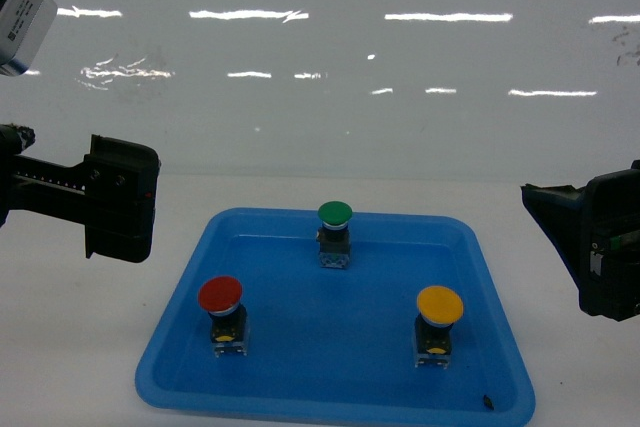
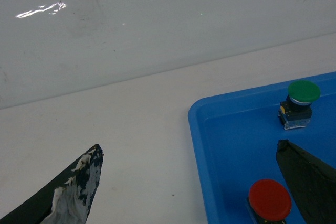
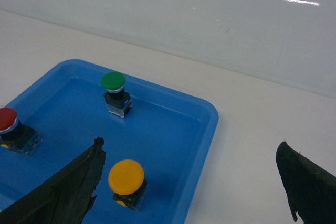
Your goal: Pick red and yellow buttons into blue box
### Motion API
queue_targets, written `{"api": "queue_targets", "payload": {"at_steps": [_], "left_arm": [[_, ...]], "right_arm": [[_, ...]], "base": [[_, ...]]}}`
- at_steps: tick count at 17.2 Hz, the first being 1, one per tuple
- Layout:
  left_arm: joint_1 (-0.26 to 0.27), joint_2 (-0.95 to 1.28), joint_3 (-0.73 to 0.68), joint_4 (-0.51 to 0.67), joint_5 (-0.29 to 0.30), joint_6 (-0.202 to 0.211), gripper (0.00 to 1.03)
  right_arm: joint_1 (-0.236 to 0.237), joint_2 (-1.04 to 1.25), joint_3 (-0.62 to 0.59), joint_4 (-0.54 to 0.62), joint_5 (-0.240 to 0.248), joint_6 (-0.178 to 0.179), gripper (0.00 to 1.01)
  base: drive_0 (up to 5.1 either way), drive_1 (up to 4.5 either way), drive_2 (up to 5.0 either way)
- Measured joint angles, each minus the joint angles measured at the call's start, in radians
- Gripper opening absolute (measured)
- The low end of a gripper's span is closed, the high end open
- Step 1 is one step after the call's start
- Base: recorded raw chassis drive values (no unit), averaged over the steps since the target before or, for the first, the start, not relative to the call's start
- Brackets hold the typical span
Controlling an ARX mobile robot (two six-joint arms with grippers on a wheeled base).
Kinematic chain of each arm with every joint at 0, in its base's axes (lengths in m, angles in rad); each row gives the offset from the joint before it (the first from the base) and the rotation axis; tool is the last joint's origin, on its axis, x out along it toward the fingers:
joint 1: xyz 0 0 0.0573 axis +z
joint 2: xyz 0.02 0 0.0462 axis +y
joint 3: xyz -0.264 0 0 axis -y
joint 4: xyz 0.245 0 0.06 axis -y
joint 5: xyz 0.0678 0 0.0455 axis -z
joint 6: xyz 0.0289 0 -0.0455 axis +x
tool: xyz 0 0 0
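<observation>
Only 3 btns in tray.

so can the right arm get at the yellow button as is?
Probably yes. The right pincer is open, the yellow button stands alone in the tray, nothing over it.

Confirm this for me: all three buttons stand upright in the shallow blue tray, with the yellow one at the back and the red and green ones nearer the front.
Not quite. The button at the back is the green button, not the yellow one. The red button and the yellow button are the two nearer the front. All three do stand upright in the shallow blue tray. The head view shows it.
</observation>
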Motion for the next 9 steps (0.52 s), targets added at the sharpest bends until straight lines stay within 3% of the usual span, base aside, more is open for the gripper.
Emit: {"api": "queue_targets", "payload": {"at_steps": [2, 4, 6, 9], "left_arm": [[0.000, 0.000, 0.000, 0.000, 0.000, 0.000, 0.98], [0.000, 0.000, 0.000, 0.000, 0.000, 0.000, 0.98], [-0.002, 0.000, 0.000, 0.000, 0.000, 0.000, 0.98], [0.003, 0.000, 0.000, 0.000, -0.002, 0.000, 0.98]], "right_arm": [[0.000, 0.000, 0.000, 0.000, 0.000, 0.000, 0.98], [0.032, 0.060, 0.033, 0.016, 0.002, 0.000, 0.98], [0.063, 0.144, 0.093, -0.007, -0.021, -0.012, 0.98], [0.066, 0.211, 0.159, -0.069, -0.056, -0.051, 0.98]], "base": [[0.0, 0.00, 0.0], [0.0, 0.00, 0.0], [0.0, 0.00, 0.0], [0.0, 0.00, 0.0]]}}
